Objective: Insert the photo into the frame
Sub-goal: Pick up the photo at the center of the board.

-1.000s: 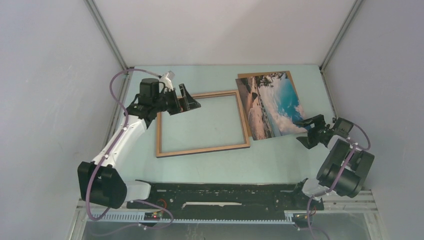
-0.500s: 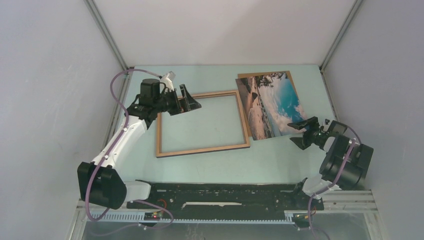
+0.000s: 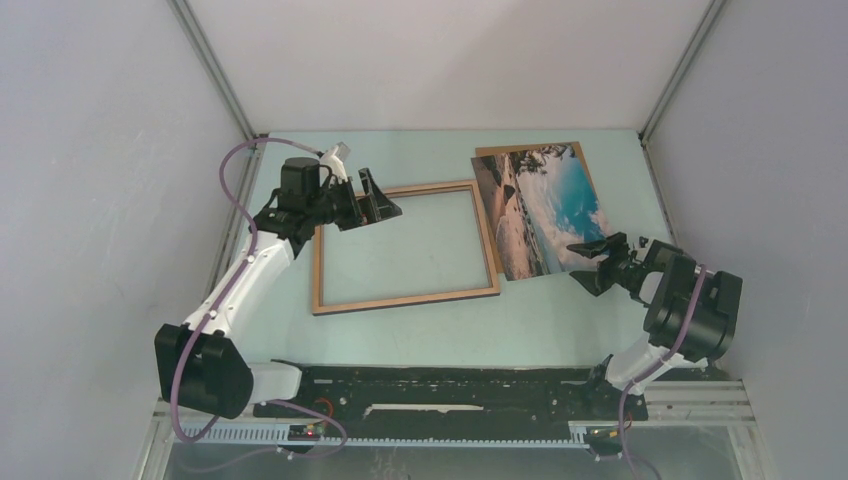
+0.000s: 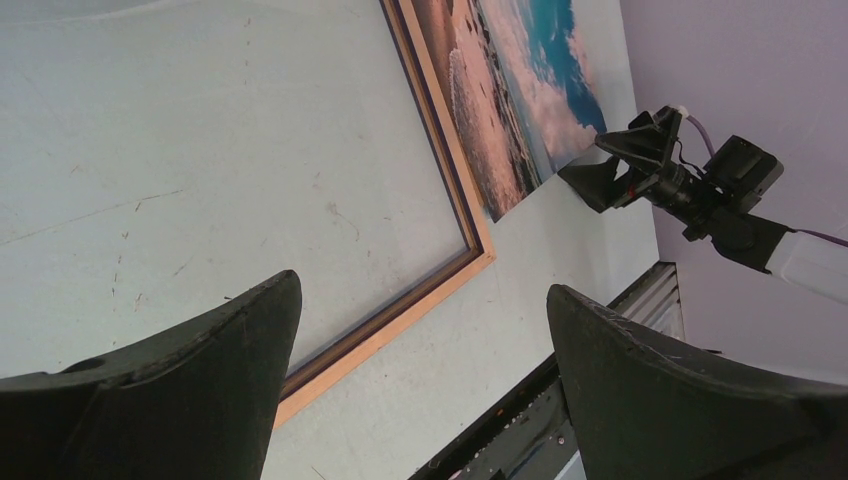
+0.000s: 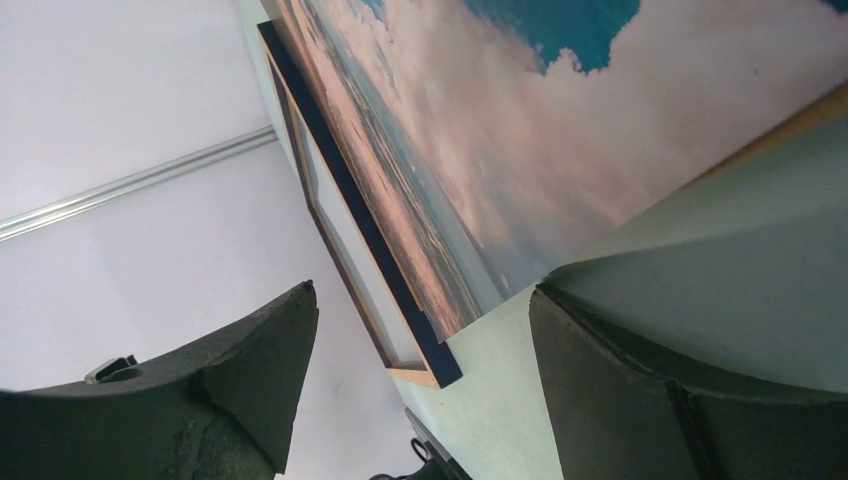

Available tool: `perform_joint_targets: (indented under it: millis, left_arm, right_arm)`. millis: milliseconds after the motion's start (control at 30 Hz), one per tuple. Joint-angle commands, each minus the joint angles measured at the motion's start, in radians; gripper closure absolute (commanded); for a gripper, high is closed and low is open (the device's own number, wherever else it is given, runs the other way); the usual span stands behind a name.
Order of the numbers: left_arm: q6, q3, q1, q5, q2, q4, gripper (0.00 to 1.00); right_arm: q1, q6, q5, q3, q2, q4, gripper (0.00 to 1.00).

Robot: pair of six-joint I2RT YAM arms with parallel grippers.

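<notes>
The frame [image 3: 405,298] lies flat mid-table, wood-brown face up, with nothing inside it. The photo [image 3: 540,205], a rocky coast under blue sky, lies picture side up just right of it, on a brown backing board [image 3: 527,148]. My right gripper [image 3: 580,266] is open, low over the table at the photo's near right corner, nothing between its fingers. In the right wrist view the photo [image 5: 480,130] fills the top, its corner just ahead of the gripper [image 5: 422,290]. My left gripper [image 3: 375,197] hangs open over the frame's far left corner, empty [image 4: 422,285].
The frame's dark navy side [image 5: 350,200] shows past the photo in the right wrist view. Grey walls close in the table on the left, back and right. A black rail [image 3: 450,390] with both arm bases runs along the near edge.
My right gripper has moved left along the table, up to the photo's near right corner. The left arm, the frame and the photo have not moved.
</notes>
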Motion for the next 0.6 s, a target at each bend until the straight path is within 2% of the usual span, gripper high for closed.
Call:
perform_joint_targets:
  millis: [0,267,567]
  left_arm:
    - [0.019,-0.024,-0.005,-0.007,-0.013,0.006,0.0]
    - [0.02,-0.025,-0.005,-0.008,-0.014,0.007,0.0]
    - [0.02,-0.026,-0.005,-0.003,-0.016,0.006,0.0]
  right_arm:
    - [0.017,0.05,-0.009,-0.006,0.037,0.105,0.15]
    - [0.021,0.185,-0.048,-0.048,0.033,0.284,0.22]
    - [0.025,0.213,-0.034,-0.041,-0.083,0.251,0.22]
